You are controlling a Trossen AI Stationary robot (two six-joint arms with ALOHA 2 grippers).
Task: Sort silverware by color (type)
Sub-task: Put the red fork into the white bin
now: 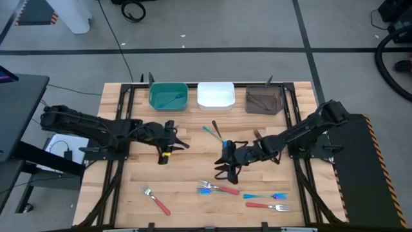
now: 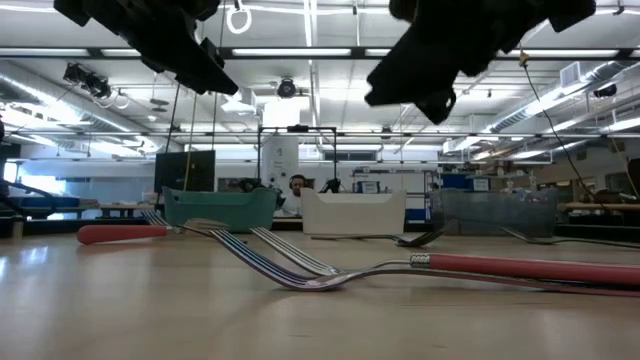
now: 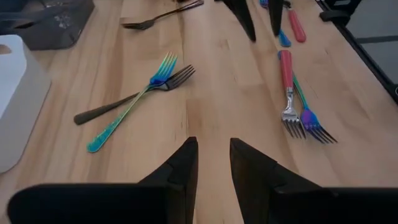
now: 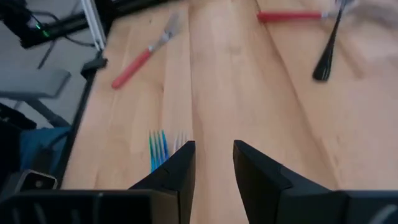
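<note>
left pincer [image 1: 168, 149] parted, right pincer [image 1: 226, 169] parted

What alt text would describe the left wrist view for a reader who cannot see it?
The left gripper, open and empty, hovers over the wooden table. Ahead, a blue-teal fork lies across a dark fork; aside, a red-handled fork lies by another blue fork.

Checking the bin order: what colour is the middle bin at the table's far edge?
White; the middle bin shows best in the high view.

Bare wood is seen directly ahead of the left gripper [image 3: 212, 163]; crossed forks [image 3: 144, 87] lie off to one side. Ahead of the right gripper [image 4: 212, 163], blue tines [image 4: 158, 149] sit just beside one fingertip.
</note>
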